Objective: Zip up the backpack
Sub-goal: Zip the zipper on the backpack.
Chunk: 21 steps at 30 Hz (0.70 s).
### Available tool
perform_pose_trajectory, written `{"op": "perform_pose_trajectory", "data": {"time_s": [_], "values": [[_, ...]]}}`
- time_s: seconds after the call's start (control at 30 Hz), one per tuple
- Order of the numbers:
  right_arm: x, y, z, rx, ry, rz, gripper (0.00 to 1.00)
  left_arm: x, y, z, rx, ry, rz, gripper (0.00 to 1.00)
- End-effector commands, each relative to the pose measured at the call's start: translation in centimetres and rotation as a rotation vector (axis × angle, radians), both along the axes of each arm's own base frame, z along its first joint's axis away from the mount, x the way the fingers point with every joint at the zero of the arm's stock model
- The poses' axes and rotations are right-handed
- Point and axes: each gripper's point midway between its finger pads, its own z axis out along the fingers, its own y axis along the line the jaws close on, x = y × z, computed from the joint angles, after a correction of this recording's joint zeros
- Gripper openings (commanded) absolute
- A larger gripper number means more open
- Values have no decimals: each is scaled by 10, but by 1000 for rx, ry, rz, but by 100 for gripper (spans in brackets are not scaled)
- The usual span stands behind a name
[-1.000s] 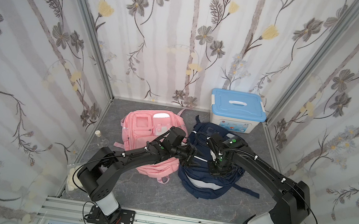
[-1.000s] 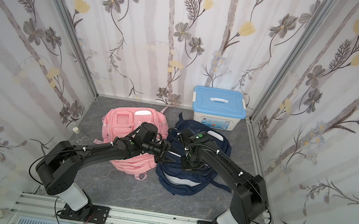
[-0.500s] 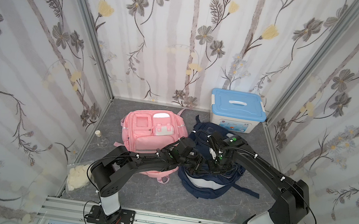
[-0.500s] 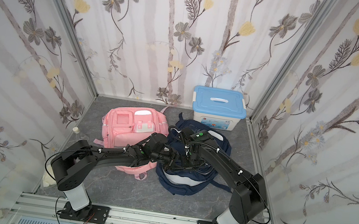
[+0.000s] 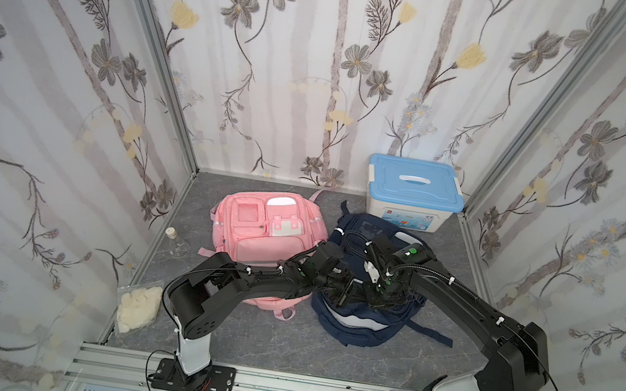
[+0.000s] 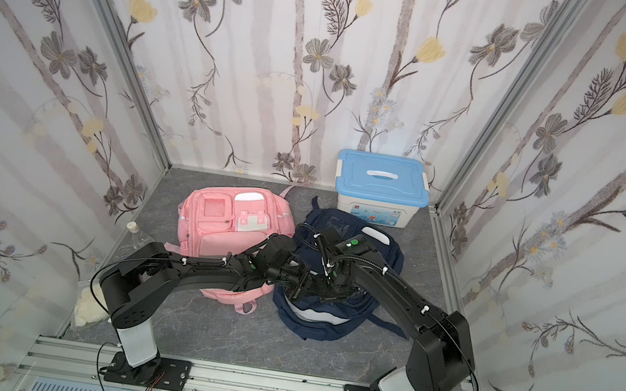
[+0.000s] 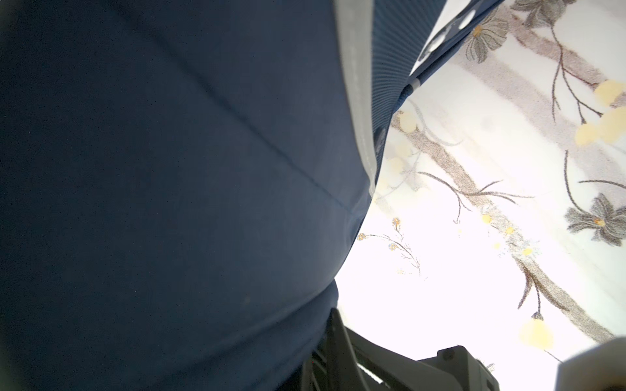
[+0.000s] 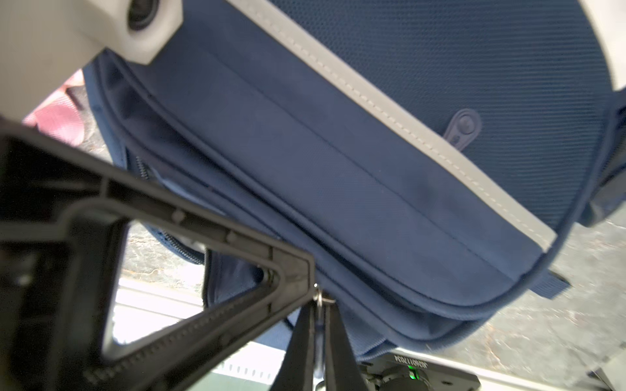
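Observation:
The navy backpack [image 5: 363, 326] lies at the floor's centre right, its main zipper partly open along the near edge. My right gripper [image 8: 320, 315] is shut on the metal zipper pull [image 8: 320, 298] at that edge. In both top views it sits over the bag's near part [image 5: 373, 298] [image 6: 326, 291]. My left gripper [image 5: 345, 292] [image 6: 300, 285] reaches in from the left and is shut on the backpack's fabric beside the pull. Its black finger [image 8: 203, 257] shows in the right wrist view. Navy cloth [image 7: 169, 169] fills the left half of the left wrist view and hides those fingertips.
A pink backpack [image 5: 267, 236] lies just left of the navy one, under my left arm. A blue-lidded white box [image 5: 412, 194] stands at the back wall. A glass flask [image 5: 176, 243] and a bag of white pieces [image 5: 139, 305] sit by the left wall.
My left arm moved a little right and down over the navy backpack, and its jaws closed there. The right gripper kept its hold and place.

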Motion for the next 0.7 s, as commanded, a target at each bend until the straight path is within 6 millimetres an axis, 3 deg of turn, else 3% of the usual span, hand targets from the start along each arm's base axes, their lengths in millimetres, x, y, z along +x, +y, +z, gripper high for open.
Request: {"op": "perform_pose_trajectory", "data": {"time_s": [0.0, 0.3, 0.43, 0.67], "values": [[-8, -2, -4, 26, -3, -15, 0, 13, 11, 1, 18, 33, 65, 0], [-27, -60, -5, -155, -13, -111, 0, 51, 21, 44, -51, -22, 89, 0], [-30, -76, -8, -203, -11, -136, 0, 54, 25, 59, -72, -32, 84, 0], [-16, -104, -13, -260, 1, -251, 0, 46, 35, 62, -68, -36, 68, 0]]}}
